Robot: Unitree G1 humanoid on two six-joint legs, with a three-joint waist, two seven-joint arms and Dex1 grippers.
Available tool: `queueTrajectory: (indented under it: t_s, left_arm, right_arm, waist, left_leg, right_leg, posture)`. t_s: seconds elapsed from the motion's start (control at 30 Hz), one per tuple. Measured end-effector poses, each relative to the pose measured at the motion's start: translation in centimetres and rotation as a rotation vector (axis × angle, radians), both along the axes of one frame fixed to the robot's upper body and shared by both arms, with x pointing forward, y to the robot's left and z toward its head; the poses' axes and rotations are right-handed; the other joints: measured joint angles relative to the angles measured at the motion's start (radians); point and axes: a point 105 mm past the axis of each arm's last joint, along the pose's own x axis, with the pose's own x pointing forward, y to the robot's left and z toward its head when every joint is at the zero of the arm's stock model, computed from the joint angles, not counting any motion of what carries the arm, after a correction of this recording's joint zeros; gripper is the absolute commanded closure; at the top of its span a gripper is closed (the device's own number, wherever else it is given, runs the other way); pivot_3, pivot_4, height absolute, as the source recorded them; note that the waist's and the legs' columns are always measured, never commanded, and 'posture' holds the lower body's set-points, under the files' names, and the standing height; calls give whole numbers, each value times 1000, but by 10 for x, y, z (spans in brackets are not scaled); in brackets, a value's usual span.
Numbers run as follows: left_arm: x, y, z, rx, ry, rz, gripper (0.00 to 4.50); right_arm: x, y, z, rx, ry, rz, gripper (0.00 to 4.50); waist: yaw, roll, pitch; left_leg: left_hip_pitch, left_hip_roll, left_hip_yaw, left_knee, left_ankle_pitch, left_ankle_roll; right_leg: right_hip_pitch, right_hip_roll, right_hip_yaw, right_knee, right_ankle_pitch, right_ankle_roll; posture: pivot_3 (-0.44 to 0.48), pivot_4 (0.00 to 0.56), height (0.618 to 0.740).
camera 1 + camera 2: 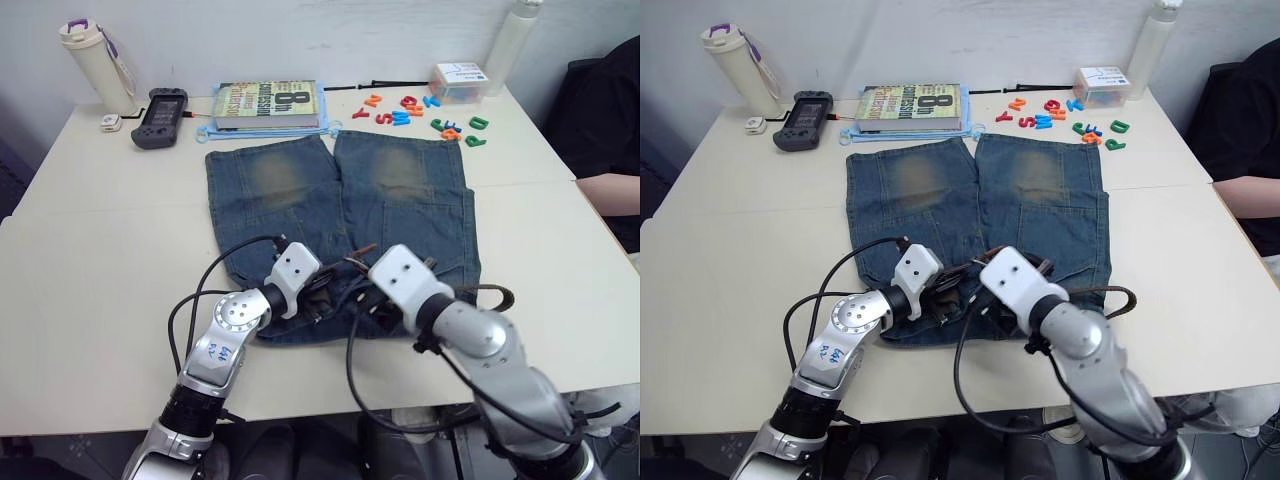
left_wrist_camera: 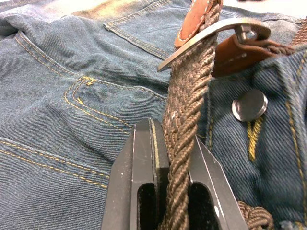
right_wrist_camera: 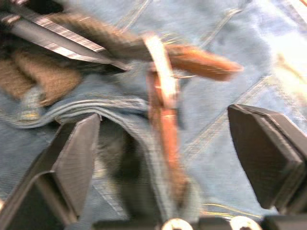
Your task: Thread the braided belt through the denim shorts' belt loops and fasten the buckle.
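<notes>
Risking a slip of the braided belt [image 2: 184,120] out of the buckle [image 2: 216,36] if pulled at an angle: woven strap pinched between the 2 black fingers of the left gripper [image 2: 168,191], tan leather tip [image 2: 194,19] already poked through the silver frame. Could also drag the denim shorts [image 1: 340,215] across the pale table [image 1: 100,260] and bunch the waistband, since soft cloth gives little resistance. Right gripper [image 3: 165,158] spread wide, clamping nothing, poised over the buckle and its brown leather tab, so a clumsy close might snag the prong or knock the frame flat. Belt at the waistband, at 6 o'clock of the shorts, with a loop of strap trailing toward 3 o'clock. Rope-like ridged braid, smooth stitched leather, hard thin metal, coarse twill with yellow stitching and a round metal button [image 2: 249,104].
</notes>
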Motion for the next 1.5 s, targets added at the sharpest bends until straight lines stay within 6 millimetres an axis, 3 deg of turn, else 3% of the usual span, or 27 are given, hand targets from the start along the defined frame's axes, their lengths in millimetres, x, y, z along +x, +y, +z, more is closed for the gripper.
queueTrajectory:
  t_s: [0.2,0.43,0.67,1.0,1.13,1.3,1.37,1.5]
  left_arm:
    - [0,-1,0,-3,0,-3,4500]
    - [-1,-3,0,-5,2,-10,4500]
    - [-1,-4,0,-6,3,-14,4500]
    - [-2,-5,0,-9,5,-14,4500]
    - [-2,-5,0,-10,5,-15,4500]
    - [-1,-4,0,-12,4,-12,4500]
    - [0,-2,1,-14,0,-4,4500]
    - [-1,-3,3,-18,-11,-6,2880]
  right_arm:
    - [-4,6,3,-155,-57,94,207]
    - [3,13,-6,-561,-292,171,207]
    - [8,31,-15,-644,-385,235,207]
    - [13,32,-34,-694,-346,259,207]
    - [14,32,-42,-696,-318,264,1407]
    - [11,38,-48,-682,-299,283,3820]
    - [9,38,-52,-684,-285,289,4455]
    - [9,36,-53,-679,-277,275,4500]
  waist:
    - [5,0,0]
    - [16,-1,1]
    - [17,-1,1]
    - [16,-1,1]
    - [15,-1,1]
    - [16,-1,1]
    - [16,-1,1]
    - [16,-1,1]
  left_leg:
    - [-1,0,1,1,0,0]
    - [-1,0,2,1,0,0]
    - [-1,0,2,1,0,0]
    - [-1,0,2,1,0,0]
    - [-1,0,2,1,0,0]
    - [-1,0,2,1,0,0]
    - [-1,0,2,1,0,0]
    - [-1,0,2,1,0,0]
  right_leg:
    - [-1,0,0,0,0,0]
    - [-1,0,0,-1,0,0]
    - [-1,0,1,-1,0,0]
    - [-1,0,1,0,0,0]
    - [-1,1,1,0,0,0]
    - [-1,0,1,0,0,0]
    - [-1,1,1,0,0,0]
    - [-1,0,1,0,0,0]
  posture:
    - [0,150,740]
    - [0,150,740]
    - [0,150,740]
    - [0,150,740]
    - [0,150,740]
    - [0,150,740]
    - [0,150,740]
    - [0,150,740]
